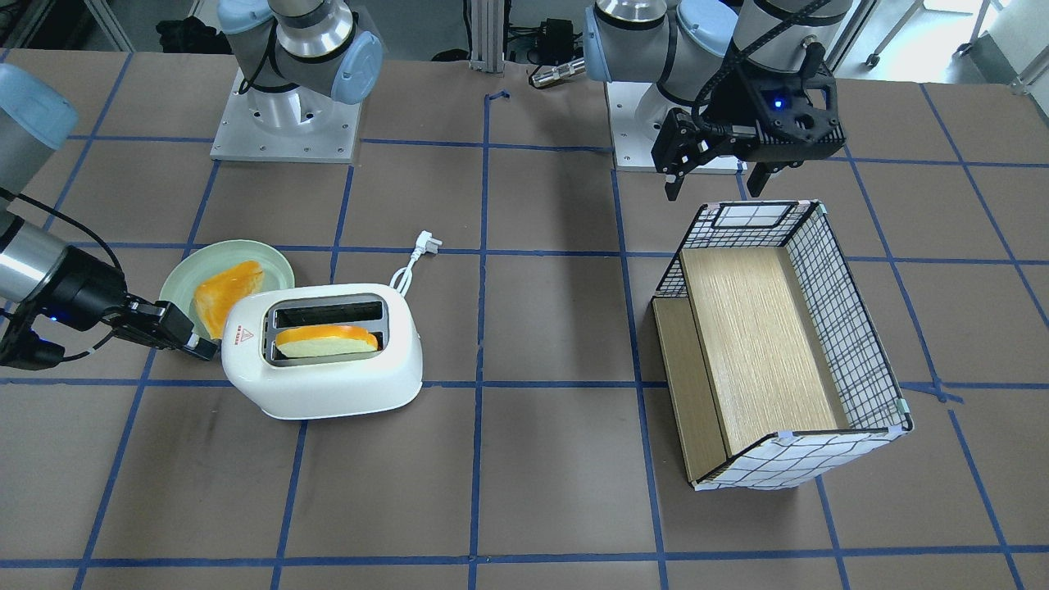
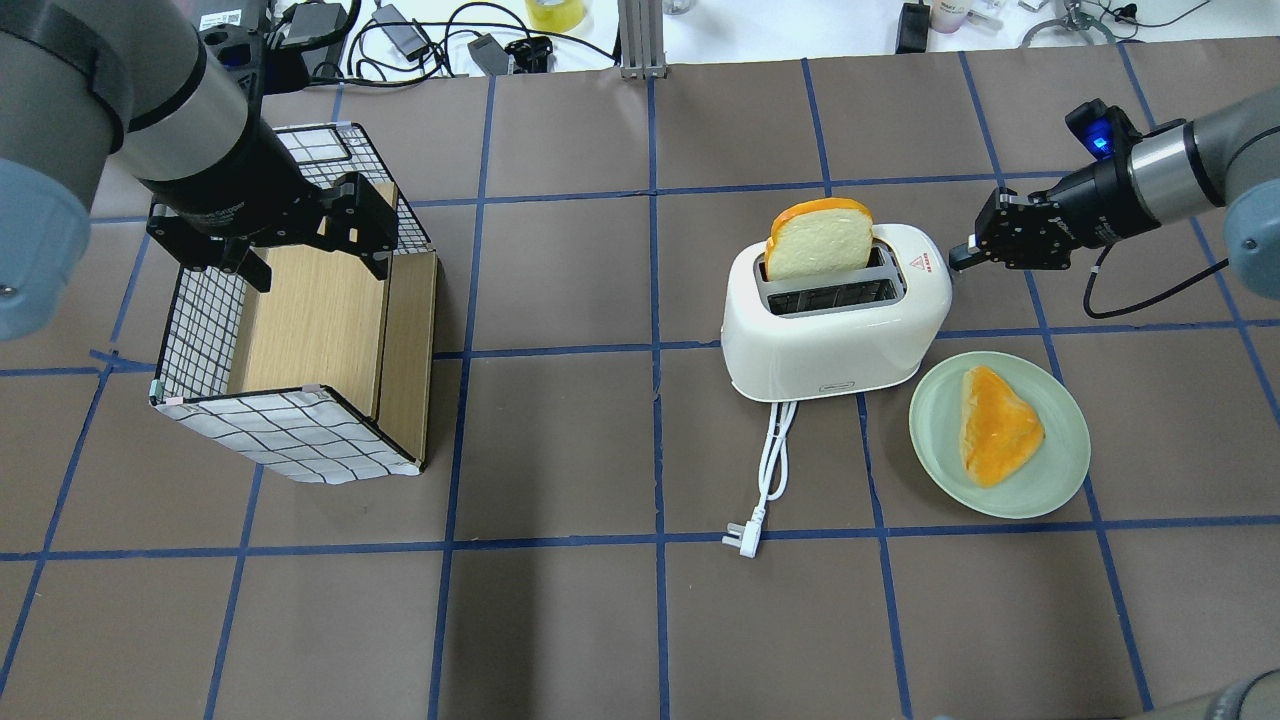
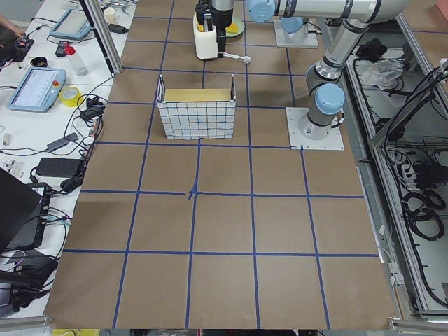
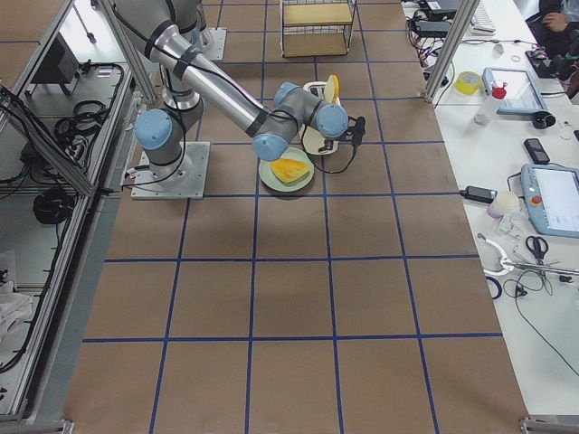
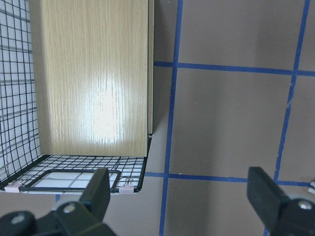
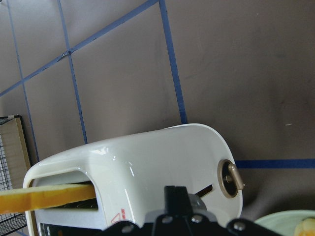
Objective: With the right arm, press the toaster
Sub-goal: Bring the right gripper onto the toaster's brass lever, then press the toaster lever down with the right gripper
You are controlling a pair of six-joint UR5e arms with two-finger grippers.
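The right tool is clenched on nothing, its tip against the short end of the toaster at the lever slot. The toaster stands on the desk straight ahead of that tip, its long axis running away from it. The left tool, spread wide, hangs well apart over a wire basket.

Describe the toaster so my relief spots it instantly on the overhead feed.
On the blue-taped brown table, look away from the wire basket toward the pale green plate. The toaster sits beside it: rounded, white, the only thing with a bread slice standing in its slot.
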